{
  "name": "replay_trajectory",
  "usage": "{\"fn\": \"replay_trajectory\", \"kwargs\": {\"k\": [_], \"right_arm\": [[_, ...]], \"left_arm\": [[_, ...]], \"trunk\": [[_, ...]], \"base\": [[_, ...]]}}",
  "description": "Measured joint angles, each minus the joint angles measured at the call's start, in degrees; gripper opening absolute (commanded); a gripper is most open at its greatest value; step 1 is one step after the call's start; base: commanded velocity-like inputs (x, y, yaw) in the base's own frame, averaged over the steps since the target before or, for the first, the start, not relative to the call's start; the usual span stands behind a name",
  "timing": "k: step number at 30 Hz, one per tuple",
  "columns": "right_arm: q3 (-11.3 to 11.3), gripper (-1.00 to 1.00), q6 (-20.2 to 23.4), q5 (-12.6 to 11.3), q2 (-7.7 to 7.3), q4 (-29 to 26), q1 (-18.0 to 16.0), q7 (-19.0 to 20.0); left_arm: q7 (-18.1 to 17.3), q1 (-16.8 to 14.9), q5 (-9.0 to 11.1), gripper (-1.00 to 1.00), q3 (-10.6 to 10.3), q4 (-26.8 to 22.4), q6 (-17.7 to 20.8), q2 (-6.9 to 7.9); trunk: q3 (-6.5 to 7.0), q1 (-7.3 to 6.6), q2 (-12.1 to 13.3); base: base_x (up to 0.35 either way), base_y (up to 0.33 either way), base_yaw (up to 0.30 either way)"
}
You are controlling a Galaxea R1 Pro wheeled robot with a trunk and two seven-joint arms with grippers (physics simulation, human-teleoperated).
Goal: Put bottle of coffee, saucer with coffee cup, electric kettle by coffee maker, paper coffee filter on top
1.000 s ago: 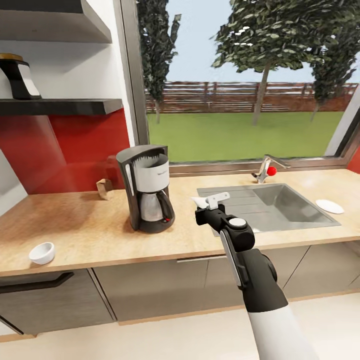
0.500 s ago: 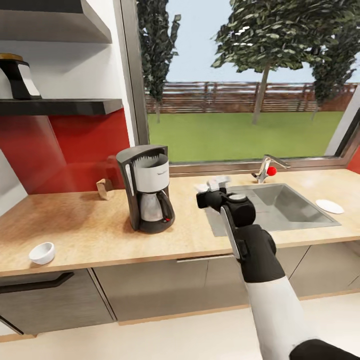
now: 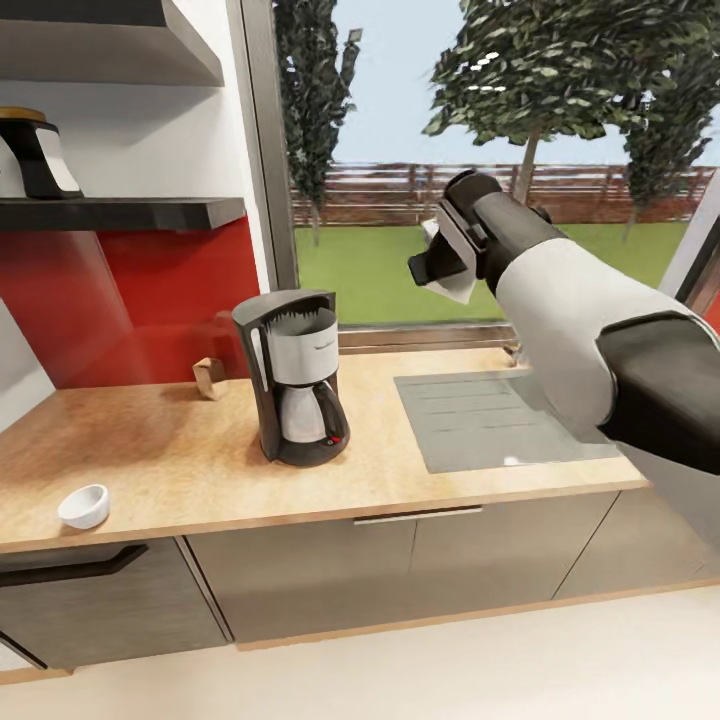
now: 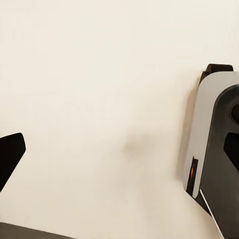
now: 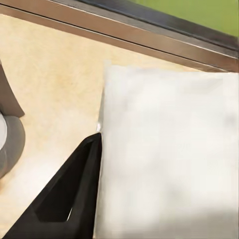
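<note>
We hold the paper coffee filter (image 3: 447, 280) pinched in our right gripper (image 3: 432, 262), raised up and to the right of the coffee maker (image 3: 293, 375) on the worktop (image 3: 150, 460).

beige countertop (image 3: 180, 455), coffee maker (image 3: 292, 376) standing on it, coffee cup (image 3: 84, 505) near front edge

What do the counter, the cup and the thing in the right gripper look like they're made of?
Counter: matte beige wood-look, faint grain, probably laminate. Cup: smooth white, likely ceramic. White sheet in the right gripper: thin, flat and matte, looks like paper, probably the coffee filter.
</note>
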Motion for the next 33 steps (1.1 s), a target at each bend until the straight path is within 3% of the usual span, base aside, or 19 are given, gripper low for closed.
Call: {"fn": "replay_trajectory", "kwargs": {"k": [6, 24, 33], "right_arm": [[-0.34, -1.00, 0.00, -0.19, 0.00, 5.96, -1.52, 0.11], [-0.70, -1.00, 0.00, -0.31, 0.00, 6.29, -1.67, 0.39], [-0.62, -1.00, -0.01, -0.29, 0.00, 6.34, -1.67, 0.46]], "left_arm": [[-0.01, 0.00, 0.00, 1.00, 0.14, 0.84, 0.08, -0.11], [0.03, 0.00, 0.04, 1.00, 0.22, 1.40, 0.08, 0.33], [0.07, 0.01, 0.08, 1.00, 0.33, 1.32, 0.09, 0.34]], "trunk": [[0.00, 0.00, 0.00], [0.00, 0.00, 0.00], [-0.46, 0.00, 0.00]], "base": [[0.000, 0.000, 0.000], [0.000, 0.000, 0.001], [0.000, 0.000, 0.153]]}}
